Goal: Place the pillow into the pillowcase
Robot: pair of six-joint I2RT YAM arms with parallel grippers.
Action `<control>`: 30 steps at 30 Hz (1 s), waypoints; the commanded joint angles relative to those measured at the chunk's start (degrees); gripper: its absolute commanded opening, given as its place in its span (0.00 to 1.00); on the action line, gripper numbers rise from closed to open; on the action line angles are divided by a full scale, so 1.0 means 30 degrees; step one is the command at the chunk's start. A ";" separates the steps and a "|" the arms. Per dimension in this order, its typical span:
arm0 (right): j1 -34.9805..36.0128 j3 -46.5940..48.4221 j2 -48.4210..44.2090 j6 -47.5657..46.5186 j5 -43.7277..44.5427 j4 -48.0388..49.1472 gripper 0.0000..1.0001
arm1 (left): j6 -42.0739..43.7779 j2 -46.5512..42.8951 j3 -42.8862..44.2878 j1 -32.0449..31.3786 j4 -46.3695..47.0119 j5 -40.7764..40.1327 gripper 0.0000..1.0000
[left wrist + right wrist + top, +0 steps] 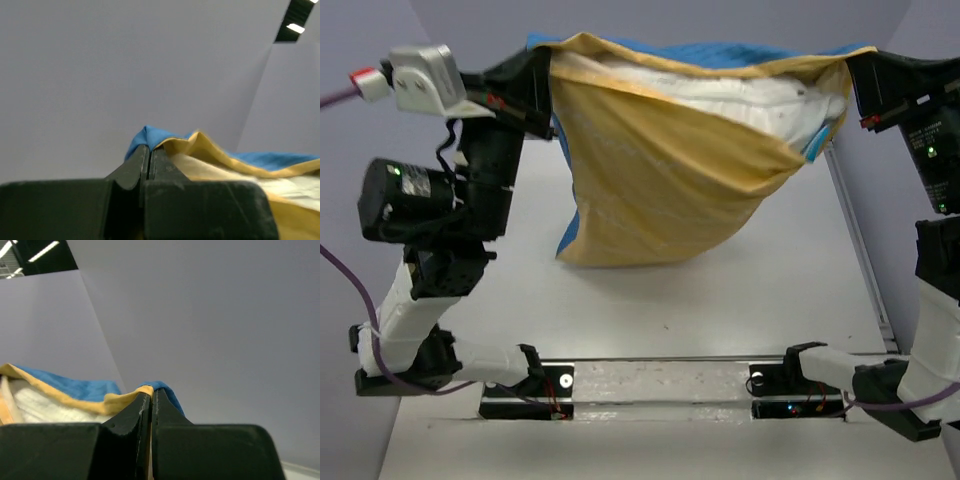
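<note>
The pillowcase point(660, 170) hangs in the air between both arms, mustard-yellow side toward the camera, blue side point(720, 52) behind. Its lower corner sags in the air above the table. The white pillow point(720, 95) sits inside, showing through the open top edge. My left gripper point(548, 62) is shut on the pillowcase's upper left corner; in the left wrist view the blue and yellow cloth point(150, 136) pokes out past the left gripper point(149, 150). My right gripper point(850, 62) is shut on the upper right corner, cloth point(152, 387) pinched at the tips of the right gripper point(151, 396). The pillow point(45, 407) shows at lower left in the right wrist view.
A white table point(720, 300) lies under the hanging cloth. A metal rail point(855, 240) runs along the table's right edge. The arm bases sit on a shiny plate point(660, 385) at the near edge. Grey walls surround the back.
</note>
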 commanded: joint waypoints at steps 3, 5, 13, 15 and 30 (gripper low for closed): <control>-0.0031 -0.4393 0.3057 -0.0084 0.0672 0.0652 0.00 | 0.1895 -0.4072 -0.9371 0.1473 0.7805 -0.1711 0.00; -0.0031 -0.2494 0.1787 -0.0876 0.1873 0.2209 0.00 | 0.1916 -0.2996 -0.5268 0.1684 0.5939 -0.1234 0.00; -0.0031 0.3267 0.0370 -0.2251 0.2551 0.3072 0.00 | 0.1855 -0.2397 -0.1560 0.1654 0.4857 0.0149 0.00; -0.0031 1.0693 0.5361 -0.3217 0.4014 -0.3195 0.00 | 0.2037 -0.2024 -0.1464 0.1654 0.5023 -0.0031 0.00; -0.0031 0.1681 0.5877 0.0231 -0.0226 0.4116 0.00 | 0.3498 -0.4042 -0.6552 0.1654 0.7710 -0.1082 0.00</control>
